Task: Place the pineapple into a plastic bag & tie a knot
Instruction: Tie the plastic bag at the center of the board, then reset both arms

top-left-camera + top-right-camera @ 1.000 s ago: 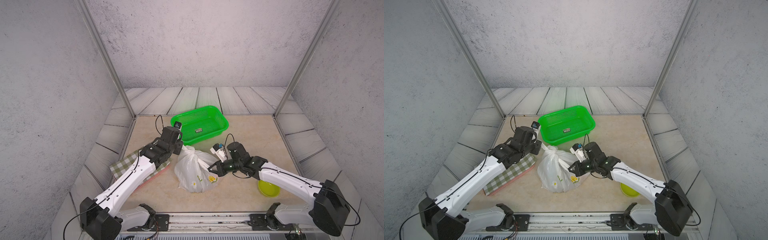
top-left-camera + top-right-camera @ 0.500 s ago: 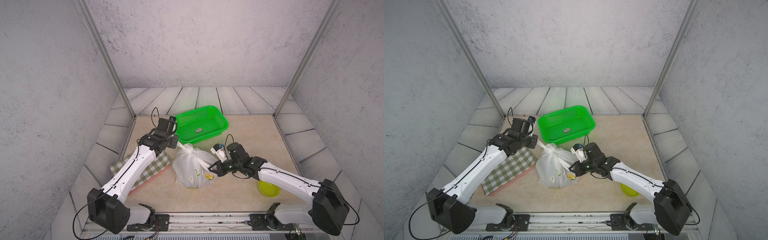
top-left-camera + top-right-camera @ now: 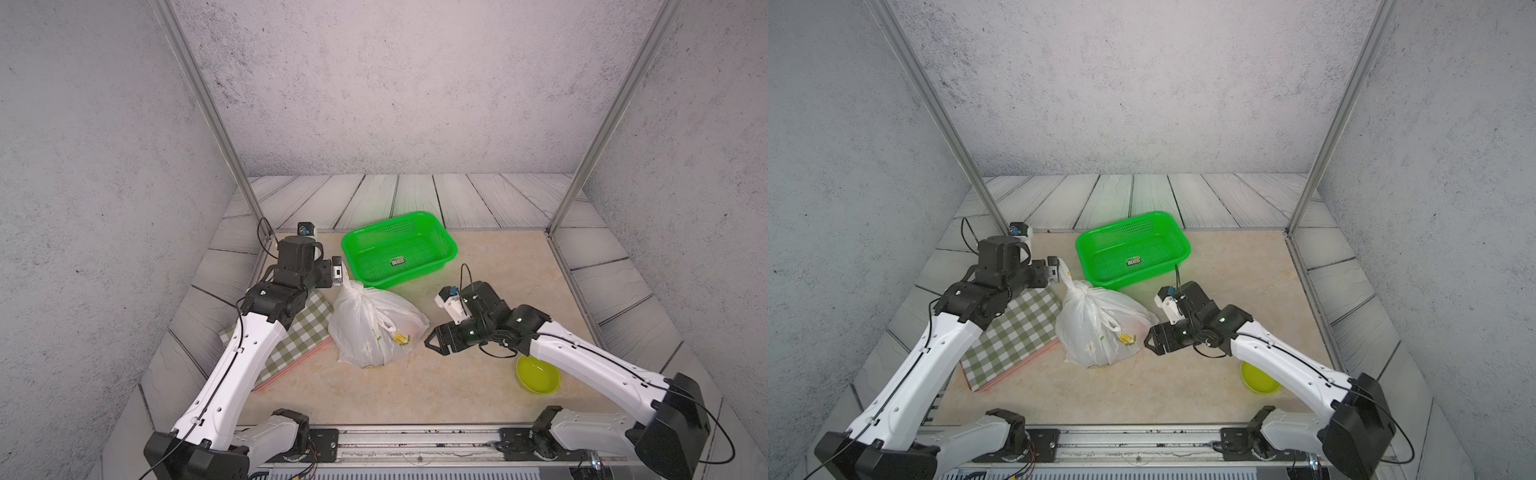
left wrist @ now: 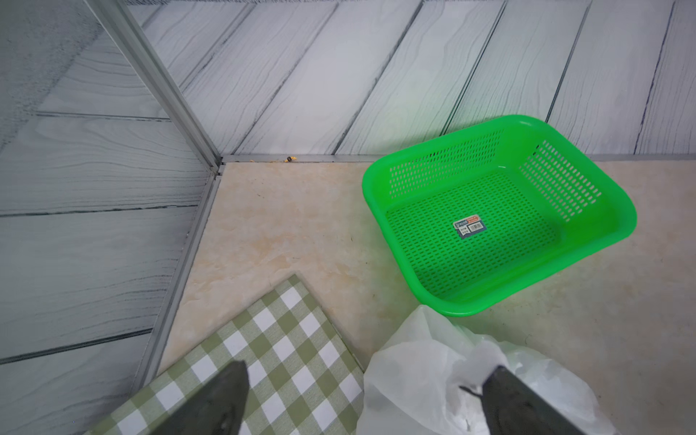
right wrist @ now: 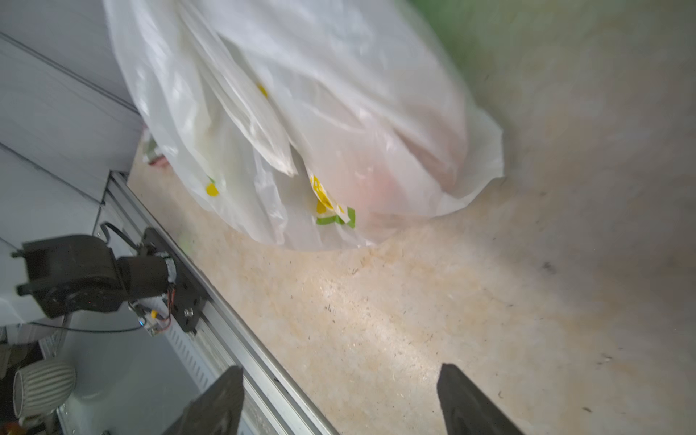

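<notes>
The plastic bag (image 3: 374,332) (image 3: 1096,328), white with lemon prints, sits bulging on the table between my arms. Its handles are bunched into the knot (image 3: 360,291) (image 3: 1085,293) on top. The pineapple is hidden inside; only a faint orange tint (image 5: 380,188) shows through the plastic. My left gripper (image 3: 338,271) (image 4: 369,369) is open at the bag's far-left side, and a loose handle end (image 3: 1064,268) lies against one finger (image 4: 516,403). My right gripper (image 3: 432,343) (image 5: 341,371) is open, just right of the bag, holding nothing and clear of it.
A green mesh basket (image 3: 451,249) (image 4: 621,203) stands just behind the bag. A green checked cloth (image 3: 303,332) lies under my left arm. A small yellow-green bowl (image 3: 538,374) sits at the front right, under my right arm. A metal rail (image 3: 415,436) runs along the front edge.
My left gripper pulled its handle back and to the left, tightening the knot. Both grippers then opened; the right one let its handle drop onto the bag.
</notes>
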